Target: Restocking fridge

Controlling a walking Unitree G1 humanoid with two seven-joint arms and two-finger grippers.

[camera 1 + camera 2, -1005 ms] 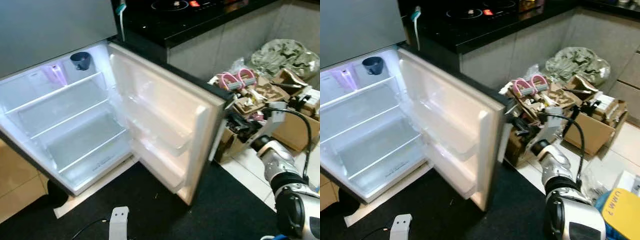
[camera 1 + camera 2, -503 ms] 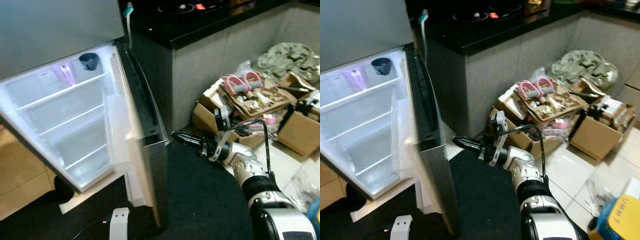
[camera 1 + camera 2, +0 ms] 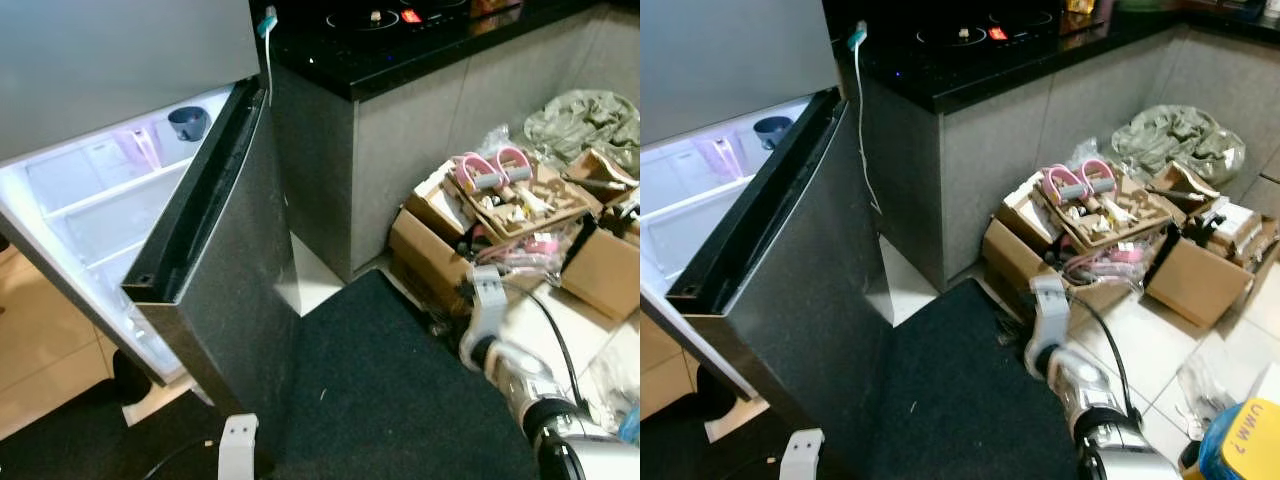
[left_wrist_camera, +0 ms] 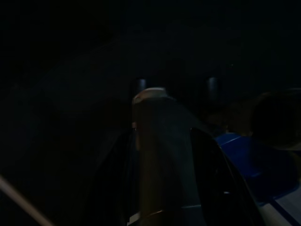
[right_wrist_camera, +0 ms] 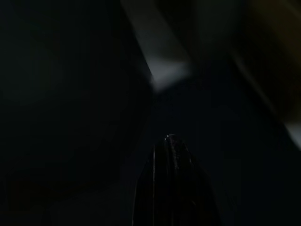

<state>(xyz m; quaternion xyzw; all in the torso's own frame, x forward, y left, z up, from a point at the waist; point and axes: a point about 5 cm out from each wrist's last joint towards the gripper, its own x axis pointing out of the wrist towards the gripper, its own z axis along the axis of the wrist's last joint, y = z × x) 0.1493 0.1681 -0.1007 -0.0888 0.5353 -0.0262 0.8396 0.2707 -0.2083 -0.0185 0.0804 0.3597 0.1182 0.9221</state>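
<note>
1. Fridge (image 3: 80, 60) stands at my left, grey-fronted, its lit white inside holding clear shelves and a dark blue cup (image 3: 187, 122) on the top shelf.
2. Its dark speckled door (image 3: 225, 290) is swung most of the way shut, upright, black top edge running from the hinge toward me.
3. My right gripper (image 5: 170, 155) hangs over the black mat (image 3: 400, 400), fingers pressed together, grasping nothing.
4. Cardboard boxes (image 3: 500, 215) of clutter sit beside the counter (image 3: 400, 50).
5. My left arm hangs idle; I cannot tell its fingers.

Bright fridge glow (image 3: 100, 190), wrist views near-black
</note>
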